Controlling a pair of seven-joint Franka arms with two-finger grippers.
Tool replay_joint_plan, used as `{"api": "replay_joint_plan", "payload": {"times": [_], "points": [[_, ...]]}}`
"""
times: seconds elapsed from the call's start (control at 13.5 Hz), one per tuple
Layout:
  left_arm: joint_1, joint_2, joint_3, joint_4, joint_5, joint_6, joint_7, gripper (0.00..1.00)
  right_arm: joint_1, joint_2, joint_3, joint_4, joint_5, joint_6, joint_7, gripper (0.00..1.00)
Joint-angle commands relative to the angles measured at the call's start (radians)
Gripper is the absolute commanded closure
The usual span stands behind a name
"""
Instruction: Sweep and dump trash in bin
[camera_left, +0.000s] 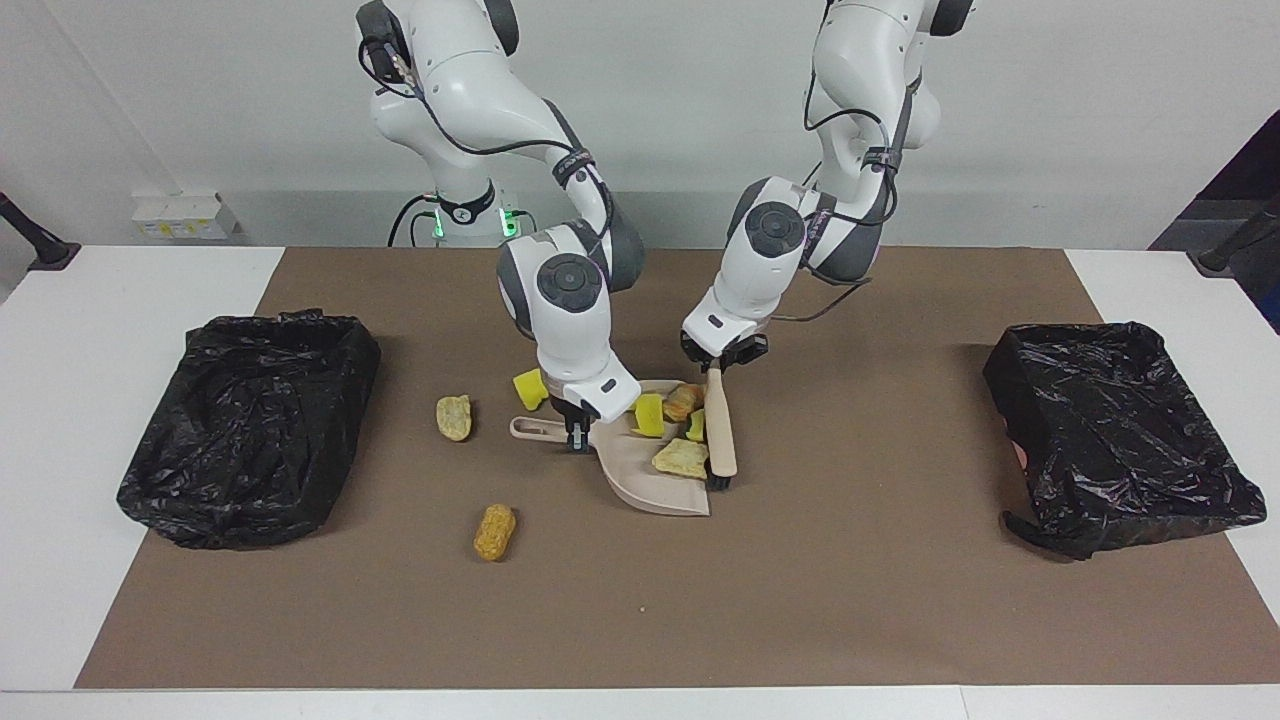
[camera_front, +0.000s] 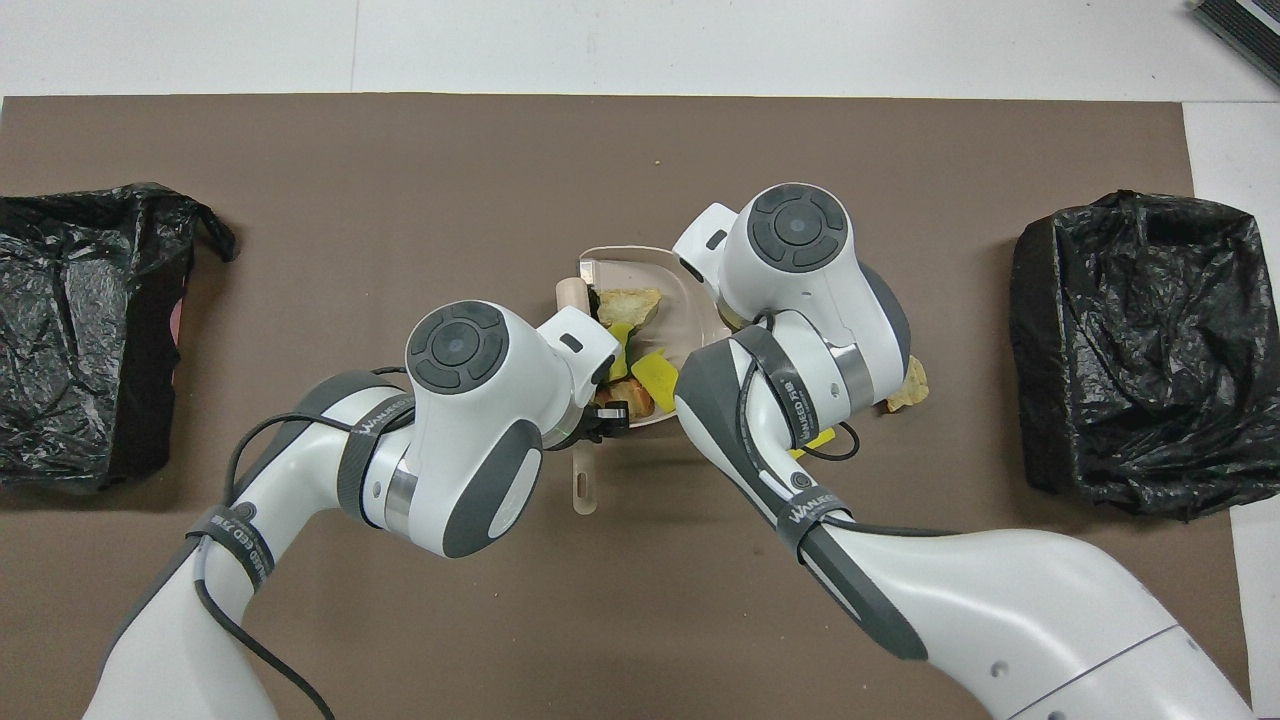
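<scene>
White arm sleeves (camera_front: 787, 400) read "WANJEED"; remaining lettering illegible.

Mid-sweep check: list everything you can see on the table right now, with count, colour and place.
scraps in dustpan: four, yellow, beige and orange-brown, on the beige dustpan mid-mat
loose scraps: three; yellow chunk and beige lump beside the dustpan handle, orange-brown nugget farther from the robots
brush: one, beige handle, dark bristles, at the dustpan's mouth
bins: two, black-lined, one at the right arm's end, one at the left arm's end
mat: one, brown
right gripper: shut on dustpan handle
left gripper: shut on brush
</scene>
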Motion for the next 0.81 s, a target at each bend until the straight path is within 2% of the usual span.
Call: {"api": "replay_joint_plan", "payload": {"times": [0.0,0.15,0.3,0.44,0.59,0.74], "points": [[0.004,-0.058,0.019,-0.022,-0.028,-0.010,-0.058,1.00,-0.007,-0.030,0.009,-0.038,0.002,-0.002,-0.033,1.00],[0.042,-0.122,0.022,-0.020,-0.026,-0.083,-0.168,1.00,-0.005,-0.030,0.009,-0.038,0.002,0.001,-0.033,1.00],[0.062,-0.190,0.025,-0.016,-0.001,-0.186,-0.166,1.00,-0.007,-0.030,0.009,-0.039,0.002,-0.001,-0.038,1.00],[0.094,-0.262,0.033,-0.013,0.079,-0.288,-0.135,1.00,-0.010,-0.030,0.009,-0.039,0.002,0.002,-0.038,1.00],[0.085,-0.322,0.031,-0.057,0.134,-0.414,-0.127,1.00,-0.014,-0.030,0.009,-0.039,0.002,0.004,-0.041,1.00],[0.062,-0.397,0.024,-0.170,0.151,-0.372,-0.108,1.00,-0.024,-0.027,0.010,-0.036,0.002,0.010,-0.047,1.00]]}}
